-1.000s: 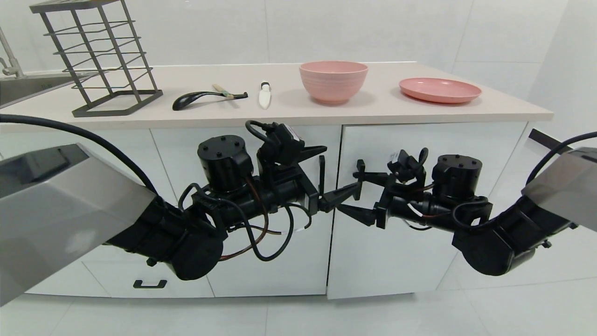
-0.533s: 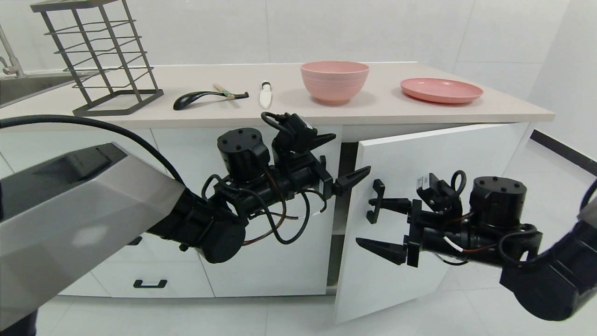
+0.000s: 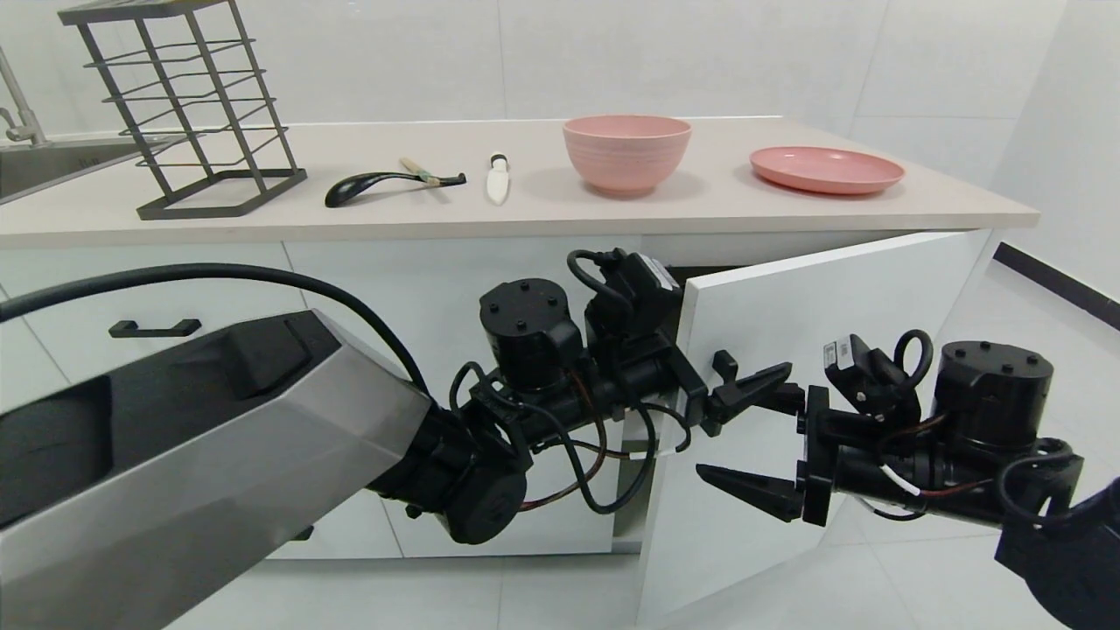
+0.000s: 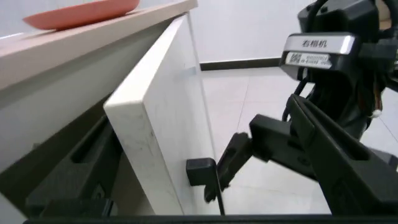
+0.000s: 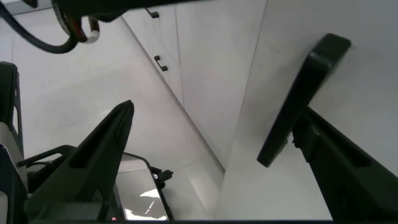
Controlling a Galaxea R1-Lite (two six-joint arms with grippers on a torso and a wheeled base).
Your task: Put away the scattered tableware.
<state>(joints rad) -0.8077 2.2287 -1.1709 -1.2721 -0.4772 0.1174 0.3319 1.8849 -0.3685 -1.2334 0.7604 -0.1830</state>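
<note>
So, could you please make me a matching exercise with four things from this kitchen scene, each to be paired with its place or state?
Things:
1. pink bowl
2. pink plate
3. black spoon
4. cabinet door

Places or states:
a. standing open, below the counter
b. nearest to the right end of the counter
c. lying between the wire rack and the white knife
d. upright, between the white knife and the plate

Pairs: 1-d, 2-b, 3-c, 4-a
</note>
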